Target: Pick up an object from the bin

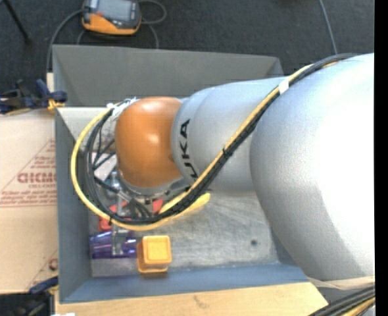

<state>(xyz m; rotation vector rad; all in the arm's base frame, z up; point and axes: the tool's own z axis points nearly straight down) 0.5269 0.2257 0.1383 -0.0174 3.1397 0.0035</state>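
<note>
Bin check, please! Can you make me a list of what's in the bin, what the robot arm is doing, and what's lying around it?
surface: grey bin, its floor bare on the right side
job's things: purple thing by the lower left corner; yellow block close on its right; red bits just above, partly hidden
clutter: nothing seen
end effector: hangs under the orange cover, over the purple thing; too hidden to tell if it holds anything
cables: yellow cable and black cables loop round the wrist, low over the things
surroundings: orange and black handheld device with a lead, on the dark floor beyond the bin's far wall
</note>
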